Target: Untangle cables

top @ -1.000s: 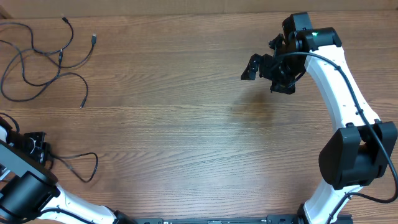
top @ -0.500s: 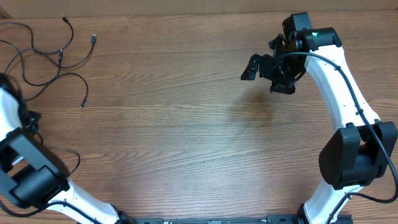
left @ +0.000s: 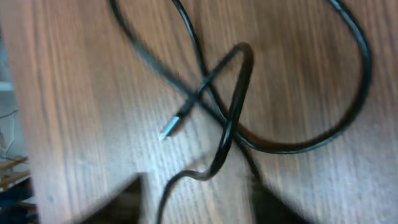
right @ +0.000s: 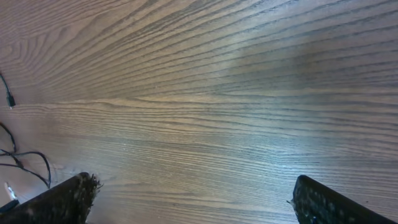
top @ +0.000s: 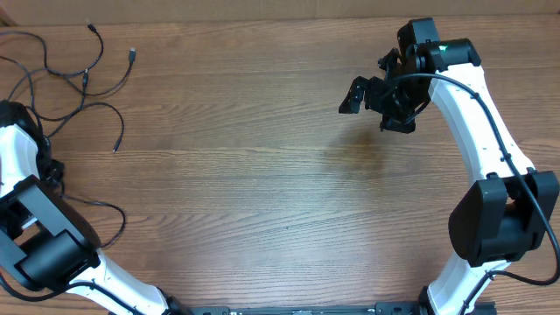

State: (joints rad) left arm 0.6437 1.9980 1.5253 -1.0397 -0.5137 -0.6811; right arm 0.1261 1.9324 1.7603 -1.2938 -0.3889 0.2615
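The cables point(top: 84, 77) lie as thin black loose loops at the table's far left corner, with small plug ends point(top: 132, 54) pointing different ways. One more cord point(top: 122, 223) trails beside the left arm lower down. My left gripper point(top: 16, 115) is at the left edge, just below the loops. In the blurred left wrist view, crossed cables point(left: 239, 93) and a silvery tip point(left: 168, 132) lie under my left gripper point(left: 199, 199). It is open, and one cord point(left: 165, 196) runs loose between its dark fingers. My right gripper point(top: 360, 94) hovers far right, open and empty point(right: 199, 199).
The wooden table point(top: 262, 175) stretches between the two arms. A thick black wire point(top: 490, 114) runs along the white right arm. The table's left edge point(left: 25, 124) shows close to the crossed cords in the left wrist view.
My left arm swung from the lower left corner up towards the cable loops, and its jaws went from shut to apart. The cord by that arm shifted. The right arm stayed still.
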